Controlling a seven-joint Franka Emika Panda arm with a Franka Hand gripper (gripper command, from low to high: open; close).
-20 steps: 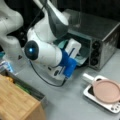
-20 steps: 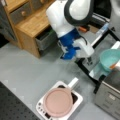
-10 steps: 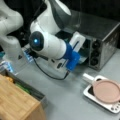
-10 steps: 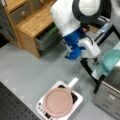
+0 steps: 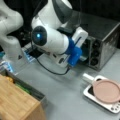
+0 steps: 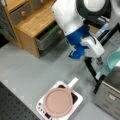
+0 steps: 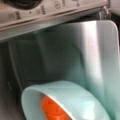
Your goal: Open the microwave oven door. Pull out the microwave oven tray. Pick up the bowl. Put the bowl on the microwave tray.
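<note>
The silver-grey microwave oven [image 5: 106,41] stands at a front view's right, and its knob panel [image 7: 50,10] fills the top of the wrist view. Its door [image 6: 91,71] hangs open as a dark frame. The tray [image 7: 100,57] is pulled out, a shiny metal sheet. The pale teal bowl [image 7: 75,100] with an orange lump rests on the tray, and it also shows at a front view's right edge [image 6: 115,60]. My gripper [image 6: 100,58] is open. In the wrist view my fingers stay out of sight.
A pink plate [image 5: 107,91] lies on a white scale-like slab [image 5: 110,106] in front of the oven, also seen in a front view [image 6: 58,101]. A wooden drawer cabinet [image 6: 35,25] with an open drawer stands beside the arm. A black cable [image 5: 52,71] hangs from the arm above the grey table.
The arm has swung toward the oven's opening, but the bowl has not moved with it.
</note>
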